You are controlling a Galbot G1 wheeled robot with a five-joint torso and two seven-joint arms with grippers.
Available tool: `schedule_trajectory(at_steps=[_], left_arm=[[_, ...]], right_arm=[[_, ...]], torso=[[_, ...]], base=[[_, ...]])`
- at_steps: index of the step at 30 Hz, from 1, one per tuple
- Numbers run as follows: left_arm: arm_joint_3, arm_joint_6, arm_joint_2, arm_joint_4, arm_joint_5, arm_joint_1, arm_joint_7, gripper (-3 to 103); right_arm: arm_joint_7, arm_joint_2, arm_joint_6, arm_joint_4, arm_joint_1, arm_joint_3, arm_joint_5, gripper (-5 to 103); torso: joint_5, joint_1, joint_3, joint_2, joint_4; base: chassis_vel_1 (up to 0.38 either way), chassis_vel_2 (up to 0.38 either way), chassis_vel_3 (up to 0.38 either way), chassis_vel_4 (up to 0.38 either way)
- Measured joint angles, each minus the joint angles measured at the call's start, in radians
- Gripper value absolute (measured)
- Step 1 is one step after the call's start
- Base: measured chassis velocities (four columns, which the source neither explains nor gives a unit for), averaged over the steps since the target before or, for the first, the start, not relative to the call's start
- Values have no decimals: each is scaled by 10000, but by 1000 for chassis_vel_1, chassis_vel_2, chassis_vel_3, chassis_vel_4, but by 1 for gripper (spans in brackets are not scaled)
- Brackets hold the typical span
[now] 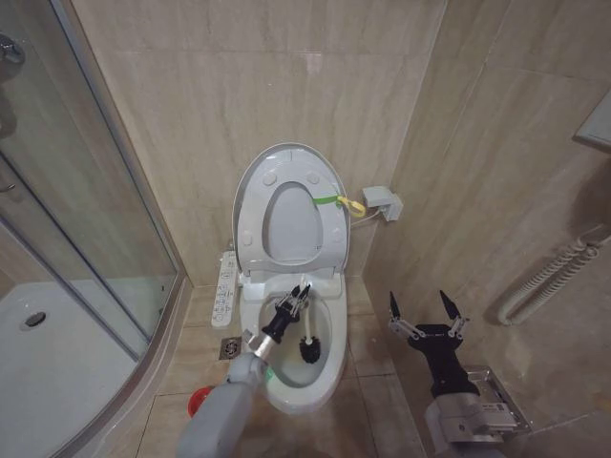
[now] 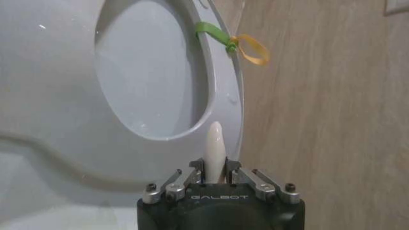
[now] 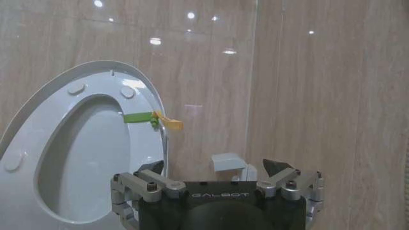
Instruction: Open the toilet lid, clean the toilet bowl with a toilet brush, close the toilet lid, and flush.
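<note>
A: Any writing to read?

B: "GALBOT" is printed in white on the black body of each claw, seen in both wrist views. Nothing else is legible; the side control panel (image 1: pixel 224 291) carries small buttons, too small to read.

A: How do the claws stand?

B: The left claw (image 1: pixel 298 296) is clenched on the thin white handle of the toilet brush (image 1: pixel 310 336), above the toilet bowl (image 1: pixel 329 367). The handle tip pokes up between its fingers (image 2: pixel 197 167), and the dark bristle head sits below and just right of the claw, down inside the bowl. The right claw (image 1: pixel 421 310) is released, its two dark fingers spread wide, grasping nothing, well off to the right of the bowl over the floor tiles.

A: And the toilet lid?

B: The toilet lid (image 1: pixel 250 191) stands upright beyond the left claw, with the ring seat (image 1: pixel 329 229) raised against it. A yellow-green loop (image 1: pixel 342 201) is tied at the edge on the right side.

A: What crowds the space?

B: A glass shower screen (image 1: pixel 76 191) runs well to the left of the left claw. A red cup holder (image 1: pixel 200 401) sits on the floor near the left arm, beside a floor drain (image 1: pixel 230 347). A small grey wall box (image 1: pixel 383 202) hangs beyond the right claw, with a white ribbed hose (image 1: pixel 549 279) to its right. The tiled wall is close behind the lid; open floor lies between the bowl and the right claw.
</note>
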Motion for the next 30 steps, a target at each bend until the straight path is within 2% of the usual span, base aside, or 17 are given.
schedule_trajectory(at_steps=[8, 16, 21, 25, 30], left_arm=[[-130, 49, 553, -870, 163, 1015, -32, 21], [-571, 118, 580, -1448, 256, 1493, -140, 21], [-1164, 195, 597, -1827, 503, 1974, -242, 21], [-1592, 51, 760, -1723, 1386, 2183, -200, 21], [-1690, -91, 1045, -1645, 2048, 1850, -92, 21]], right_arm=[[0, 0, 0, 0, 0, 0, 0, 100], [0, 0, 0, 0, 0, 0, 0, 100], [0, 0, 0, 0, 0, 0, 0, 100], [0, 0, 0, 0, 0, 0, 0, 100], [0, 0, 0, 0, 0, 0, 0, 100]], torso=[[0, -1, -1, 1, 2], [0, 0, 0, 0, -2], [0, 0, 0, 0, -2], [-1, 0, 0, 0, 1], [-2, 0, 0, 0, -2]], base=[[0, 0, 0, 0], [0, 0, 0, 0], [0, 0, 0, 0], [0, 0, 0, 0], [0, 0, 0, 0]])
